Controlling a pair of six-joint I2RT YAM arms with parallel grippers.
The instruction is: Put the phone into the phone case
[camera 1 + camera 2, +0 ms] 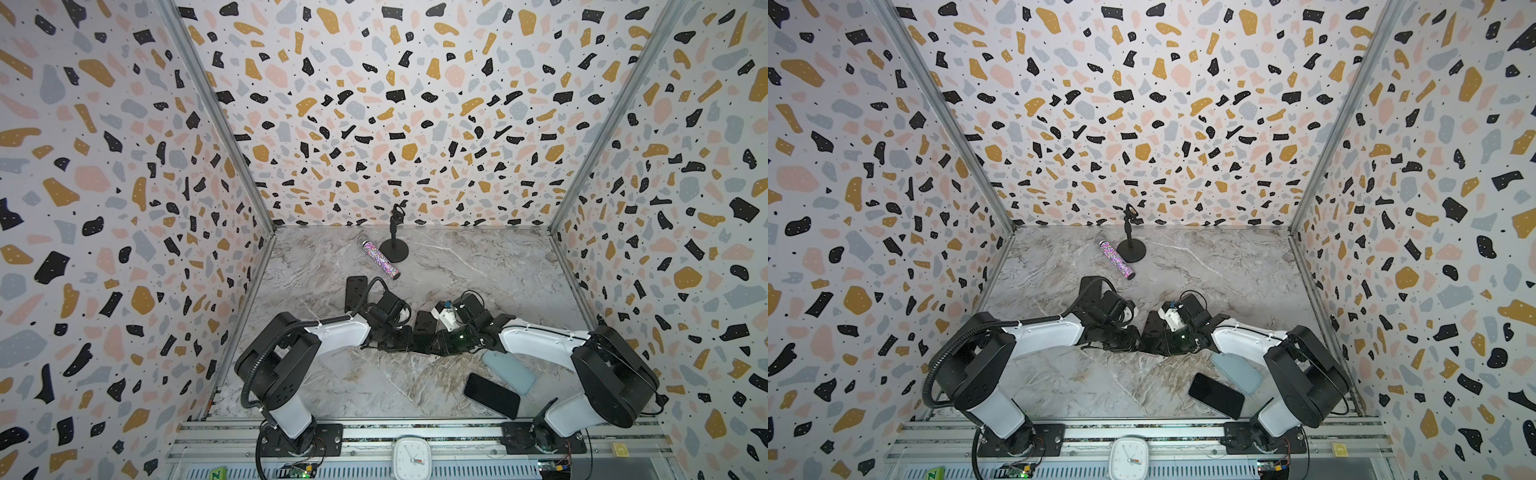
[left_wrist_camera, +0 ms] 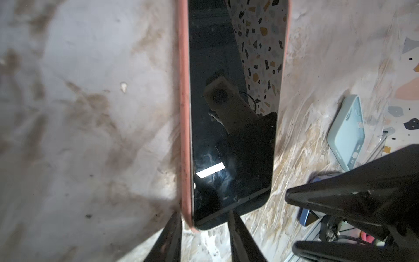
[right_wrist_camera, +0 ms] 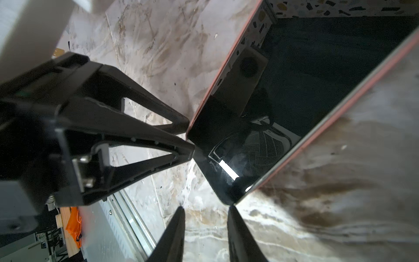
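A phone with a dark glass screen lies face up inside a salmon-pink phone case on the marble table. In both top views it is the dark slab between the two wrists. The pink rim runs along both long sides. My left gripper is open, its fingers straddling one end corner of the cased phone with a gap on either side; the right wrist view shows it too. My right gripper is open over bare table, one fingertip right at the neighbouring corner.
An empty light-blue case and a second black phone lie at the front right, under the right arm. A black flat slab, a glitter tube and a black stand are further back.
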